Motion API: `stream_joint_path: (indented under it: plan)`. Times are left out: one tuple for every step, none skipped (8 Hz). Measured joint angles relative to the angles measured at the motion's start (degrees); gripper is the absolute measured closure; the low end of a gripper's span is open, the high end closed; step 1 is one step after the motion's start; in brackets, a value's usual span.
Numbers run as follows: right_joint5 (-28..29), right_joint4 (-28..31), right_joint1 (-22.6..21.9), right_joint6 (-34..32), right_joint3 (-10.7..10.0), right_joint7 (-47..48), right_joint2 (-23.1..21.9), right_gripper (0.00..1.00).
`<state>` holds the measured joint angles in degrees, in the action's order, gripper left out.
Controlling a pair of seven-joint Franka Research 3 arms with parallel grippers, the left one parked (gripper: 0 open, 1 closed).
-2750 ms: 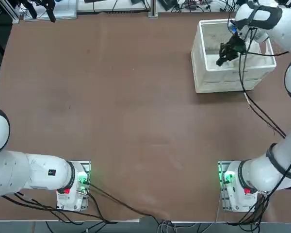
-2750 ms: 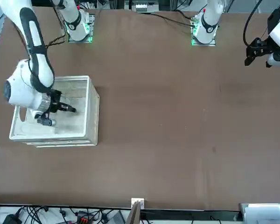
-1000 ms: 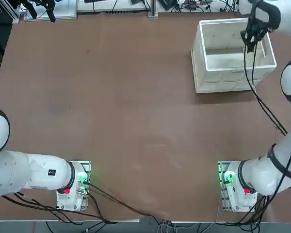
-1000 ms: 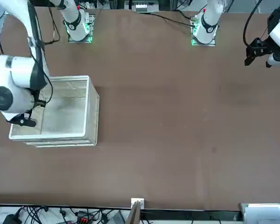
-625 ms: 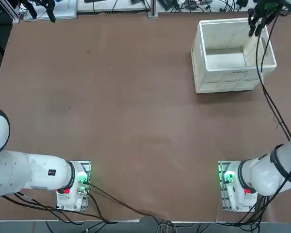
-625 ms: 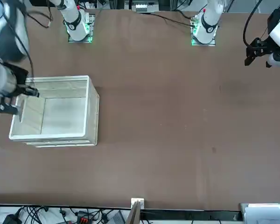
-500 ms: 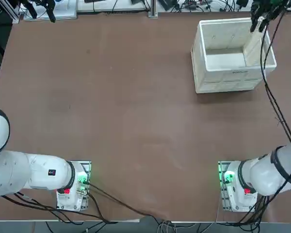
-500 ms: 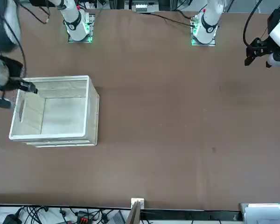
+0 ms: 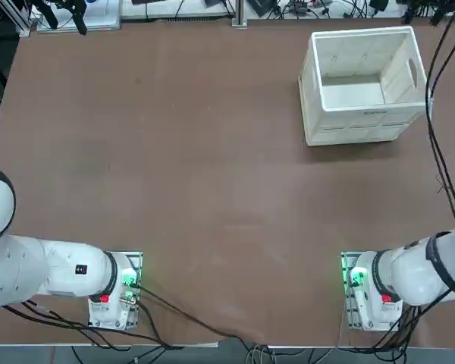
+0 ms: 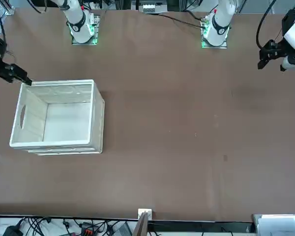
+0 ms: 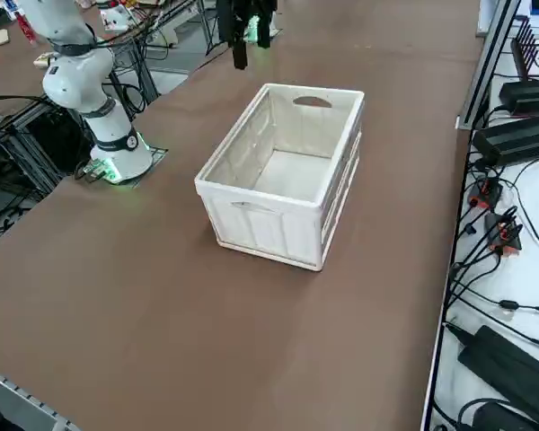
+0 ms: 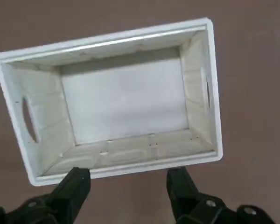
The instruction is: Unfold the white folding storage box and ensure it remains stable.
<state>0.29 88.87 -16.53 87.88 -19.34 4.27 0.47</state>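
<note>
The white folding storage box (image 9: 356, 123) stands unfolded as an upright open bin at the table's far right, all its walls up and oval handle holes in both end walls. It also shows in the front view (image 10: 59, 143), the right side view (image 11: 265, 229) and the right wrist view (image 12: 107, 39). Nothing lies inside it. My right gripper (image 12: 128, 186) hangs high above the box, clear of it, open with nothing between its fingers. It sits over the box's corner nearest the robot's right in the front view (image 10: 20, 77) and up at the frame's top in the right side view (image 11: 250, 45).
The right arm's base (image 9: 368, 292) with green lights sits at the near table edge, its black cable (image 9: 434, 114) hanging past the box's right side. Power bricks and cables (image 11: 512, 135) lie beyond the table's right edge. Bare brown tabletop (image 9: 197, 152) spreads left of the box.
The right gripper opened and rose out of the box, drifting toward its near right corner. The end wall that leaned inward now stands upright.
</note>
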Motion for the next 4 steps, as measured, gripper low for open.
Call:
stream_joint_path:
  plan:
    - [0.4, -1.4, 6.6, -0.8, 6.8, 0.0, -1.1, 0.00]
    - [0.5, -1.6, 12.6, -1.7, 13.2, 0.0, -2.3, 0.00]
    - [0.5, -1.3, 15.5, -3.1, 16.5, 0.0, -3.3, 0.00]
    - [0.5, -0.9, 16.1, -4.3, 17.3, -0.1, -3.9, 0.00]
